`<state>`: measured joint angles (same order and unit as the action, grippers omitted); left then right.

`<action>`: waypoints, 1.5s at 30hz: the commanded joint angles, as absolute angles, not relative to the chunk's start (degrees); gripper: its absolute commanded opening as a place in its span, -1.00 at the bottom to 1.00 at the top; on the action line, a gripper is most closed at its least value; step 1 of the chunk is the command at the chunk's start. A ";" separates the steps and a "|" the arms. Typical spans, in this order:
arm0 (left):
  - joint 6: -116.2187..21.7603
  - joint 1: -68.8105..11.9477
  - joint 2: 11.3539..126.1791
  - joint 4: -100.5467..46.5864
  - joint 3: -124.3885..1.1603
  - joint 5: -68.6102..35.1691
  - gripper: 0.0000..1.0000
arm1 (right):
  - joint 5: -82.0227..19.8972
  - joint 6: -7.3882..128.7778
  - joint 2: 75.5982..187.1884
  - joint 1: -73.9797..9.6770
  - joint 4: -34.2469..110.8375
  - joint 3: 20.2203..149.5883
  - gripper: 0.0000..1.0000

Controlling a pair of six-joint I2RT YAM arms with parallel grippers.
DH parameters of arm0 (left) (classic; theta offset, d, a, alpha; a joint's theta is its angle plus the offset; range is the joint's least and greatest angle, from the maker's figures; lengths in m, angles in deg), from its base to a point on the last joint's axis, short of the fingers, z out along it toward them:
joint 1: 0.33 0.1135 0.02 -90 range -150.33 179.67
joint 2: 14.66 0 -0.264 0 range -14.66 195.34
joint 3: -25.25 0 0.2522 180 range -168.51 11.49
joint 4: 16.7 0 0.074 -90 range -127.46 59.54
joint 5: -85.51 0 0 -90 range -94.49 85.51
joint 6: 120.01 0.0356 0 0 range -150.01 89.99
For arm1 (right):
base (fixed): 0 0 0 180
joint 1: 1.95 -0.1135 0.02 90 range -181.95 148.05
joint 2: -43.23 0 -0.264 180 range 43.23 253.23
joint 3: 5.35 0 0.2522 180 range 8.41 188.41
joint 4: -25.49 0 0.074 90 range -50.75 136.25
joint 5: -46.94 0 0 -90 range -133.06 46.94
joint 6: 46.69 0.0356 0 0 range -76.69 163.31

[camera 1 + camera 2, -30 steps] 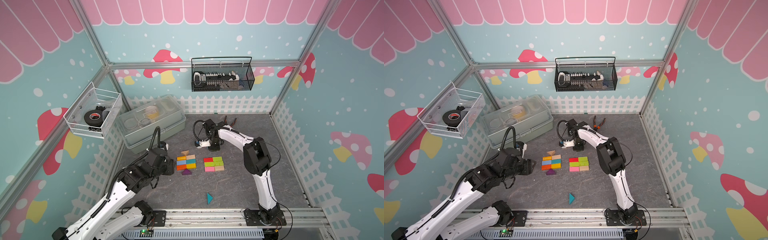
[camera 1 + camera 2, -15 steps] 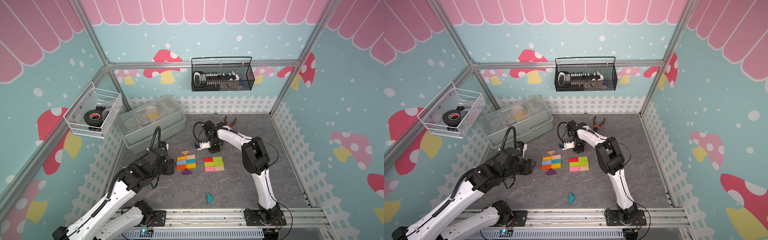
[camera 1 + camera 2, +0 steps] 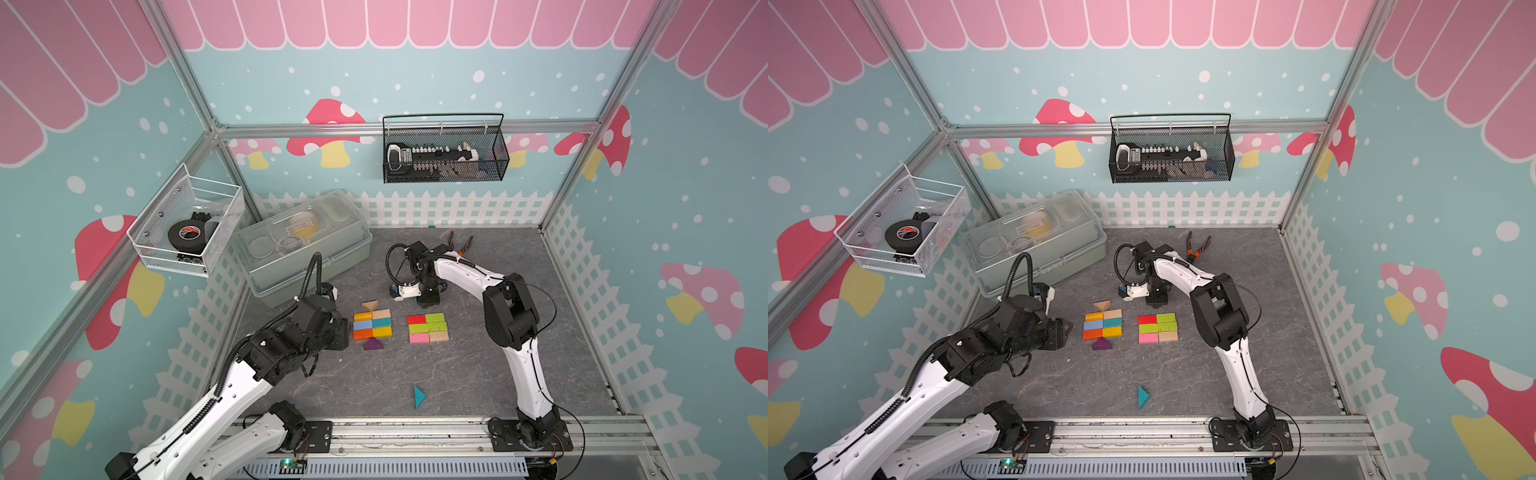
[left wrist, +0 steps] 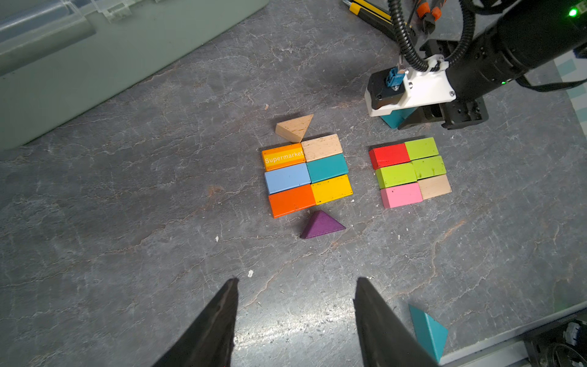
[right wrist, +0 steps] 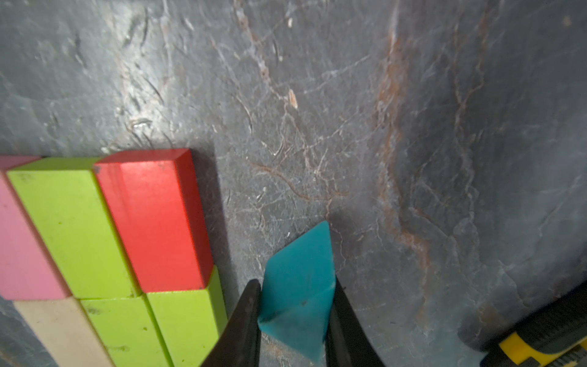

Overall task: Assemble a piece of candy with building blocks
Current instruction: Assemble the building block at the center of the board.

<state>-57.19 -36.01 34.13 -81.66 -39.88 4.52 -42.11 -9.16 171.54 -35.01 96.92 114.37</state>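
A teal wedge [image 5: 298,295] sits pinched between the jaws of the right gripper [image 5: 293,317], low over the grey slate floor [image 3: 478,374] just behind a six-block rectangle [image 3: 427,328] of red, green, pink and tan. Beside it lies a second rectangle [image 3: 372,324] in orange, tan, blue, teal and yellow, capped by a tan wedge [image 4: 293,127] and a purple wedge [image 4: 320,225]. Another teal wedge [image 3: 418,396] lies well apart, toward the front rail. The left gripper [image 4: 295,321] hovers spread and empty near the purple wedge. A utility knife [image 5: 540,344] rests close behind the held piece.
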 commanded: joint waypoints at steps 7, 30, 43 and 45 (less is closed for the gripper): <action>-56.38 -35.72 34.03 -81.95 -39.49 5.62 0.16 | -40.63 -10.82 170.42 -35.36 98.64 114.61 -0.65; -56.38 -35.67 33.94 -82.05 -39.49 5.68 0.16 | -41.48 -11.62 168.73 -35.39 97.96 111.87 -0.61; -56.42 -35.69 34.12 -82.08 -39.49 5.49 0.17 | -40.77 -11.11 168.36 -35.37 97.85 112.08 -0.53; -56.38 -35.71 34.11 -82.03 -39.57 5.48 0.16 | -40.53 -10.85 168.25 -35.40 97.78 112.19 -0.50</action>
<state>-57.19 -36.01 34.15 -81.66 -39.88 4.74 -42.77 -9.38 170.95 -35.01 96.61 112.68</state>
